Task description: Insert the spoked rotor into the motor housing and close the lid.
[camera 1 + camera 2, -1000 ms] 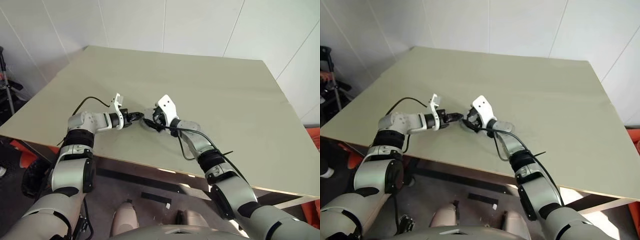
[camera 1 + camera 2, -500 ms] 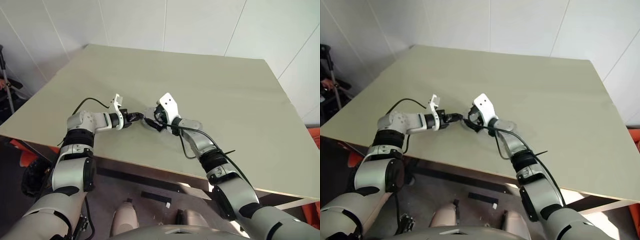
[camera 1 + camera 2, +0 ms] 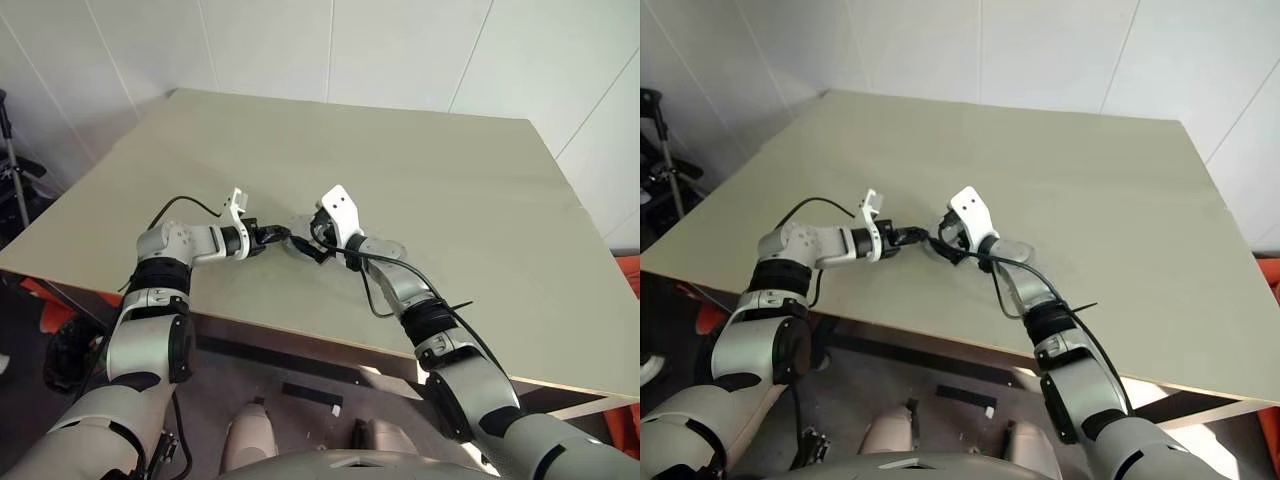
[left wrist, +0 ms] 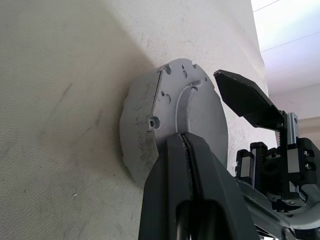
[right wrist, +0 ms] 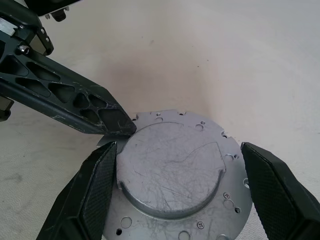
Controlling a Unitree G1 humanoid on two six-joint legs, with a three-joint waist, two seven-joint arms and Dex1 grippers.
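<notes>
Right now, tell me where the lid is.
The lid lies flat on the motor housing near the table's front edge, between the right gripper's open fingers, with the shut left gripper touching its rim.

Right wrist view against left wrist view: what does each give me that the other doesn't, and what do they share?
Right wrist view: the flat face of the silver disc, with a raised round centre and a ring of small holes, lying between the fingers of the open right pincer. Left wrist view: the disc's side wall, seen obliquely, with a small screw hole, and one finger of the right pincer beyond it. Both: the shut left pincer with its tip at the disc's rim, on the beige table.
</notes>
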